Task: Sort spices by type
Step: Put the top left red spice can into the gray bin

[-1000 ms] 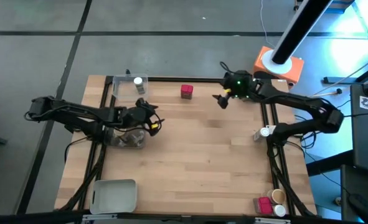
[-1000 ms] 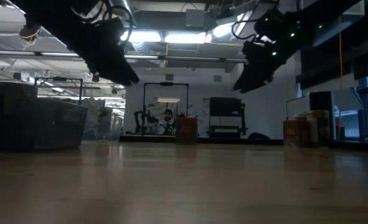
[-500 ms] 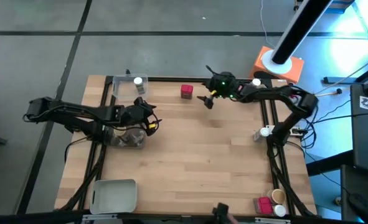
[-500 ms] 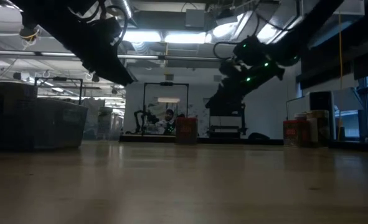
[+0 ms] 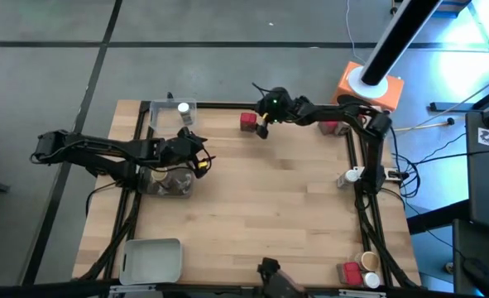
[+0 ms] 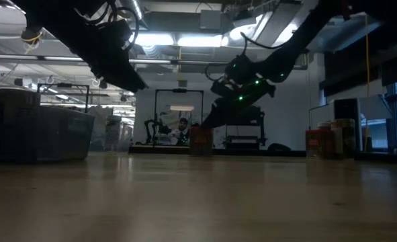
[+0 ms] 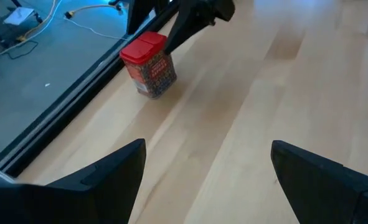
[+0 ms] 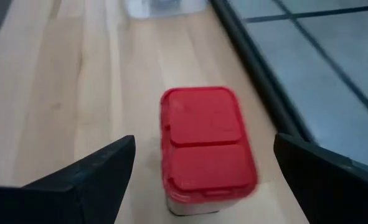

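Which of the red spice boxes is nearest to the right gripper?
The red spice box at the table's far edge, directly before the open right gripper. Another red box stands at the near right corner beside two jars.

Boxy spice (image 5: 247,122) at the table's (image 5: 269,207) far edge — right gripper (image 5: 262,130) just beside it.

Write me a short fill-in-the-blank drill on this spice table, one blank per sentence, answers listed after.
1. The right gripper hovers at the spice box with the ____ lid.
2. Its fingers are ____.
3. The left gripper waits over the ____ tabletop.
4. The white-lidded jar sits in a tray at the table's far ____ corner.

Answers: red; open; wooden; left
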You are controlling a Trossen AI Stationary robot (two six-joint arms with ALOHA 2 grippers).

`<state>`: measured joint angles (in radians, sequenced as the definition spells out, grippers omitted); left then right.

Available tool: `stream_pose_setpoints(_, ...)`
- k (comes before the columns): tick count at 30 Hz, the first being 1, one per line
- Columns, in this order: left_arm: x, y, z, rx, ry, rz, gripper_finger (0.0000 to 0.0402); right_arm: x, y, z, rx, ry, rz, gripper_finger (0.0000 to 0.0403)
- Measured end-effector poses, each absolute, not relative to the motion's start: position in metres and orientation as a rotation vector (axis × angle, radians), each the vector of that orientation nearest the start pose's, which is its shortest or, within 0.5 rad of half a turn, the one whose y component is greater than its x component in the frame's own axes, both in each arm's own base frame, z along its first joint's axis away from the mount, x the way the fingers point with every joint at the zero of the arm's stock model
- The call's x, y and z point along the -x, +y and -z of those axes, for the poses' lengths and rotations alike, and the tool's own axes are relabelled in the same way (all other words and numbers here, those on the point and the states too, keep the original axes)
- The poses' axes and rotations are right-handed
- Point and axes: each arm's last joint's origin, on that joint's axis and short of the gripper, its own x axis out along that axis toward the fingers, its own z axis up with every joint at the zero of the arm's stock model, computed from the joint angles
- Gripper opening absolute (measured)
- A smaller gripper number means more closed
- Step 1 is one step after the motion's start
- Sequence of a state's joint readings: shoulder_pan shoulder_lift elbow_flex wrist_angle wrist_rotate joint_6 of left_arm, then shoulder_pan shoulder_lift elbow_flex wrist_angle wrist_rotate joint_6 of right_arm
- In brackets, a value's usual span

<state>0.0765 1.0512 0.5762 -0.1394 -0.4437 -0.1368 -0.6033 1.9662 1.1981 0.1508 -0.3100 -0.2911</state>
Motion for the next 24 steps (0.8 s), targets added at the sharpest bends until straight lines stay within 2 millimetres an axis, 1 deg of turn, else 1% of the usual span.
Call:
stream_pose_setpoints(5,-0.210,0.027,-0.219,0.062,0.575,-0.493,0.0329,-0.357,-0.234,-0.156,-0.001,0.593,0.175,0.0379)
stream_pose_setpoints(8,-0.210,0.027,-0.220,0.075,0.564,-0.495,0.0329,-0.358,-0.235,-0.148,-0.009,0.607,0.171,0.0357)
stream_pose_setpoints(12,-0.211,0.027,-0.221,0.085,0.552,-0.489,0.0329,-0.358,-0.235,-0.138,-0.021,0.635,0.166,0.0298)
stream_pose_setpoints(17,-0.211,0.027,-0.221,0.084,0.548,-0.488,0.0329,-0.358,-0.235,-0.138,-0.014,0.634,0.162,0.0205)
stream_pose_setpoints(19,-0.212,0.027,-0.221,0.064,0.551,-0.483,0.0329,-0.357,-0.234,-0.139,0.002,0.644,0.151,0.0200)
stream_pose_setpoints(21,-0.212,0.027,-0.221,0.069,0.549,-0.486,0.0329,-0.357,-0.227,-0.143,0.006,0.663,0.112,0.0200)
stream_pose_setpoints(24,-0.212,0.027,-0.221,0.125,0.536,-0.503,0.0329,-0.360,-0.210,-0.155,0.033,0.685,0.055,0.0200)
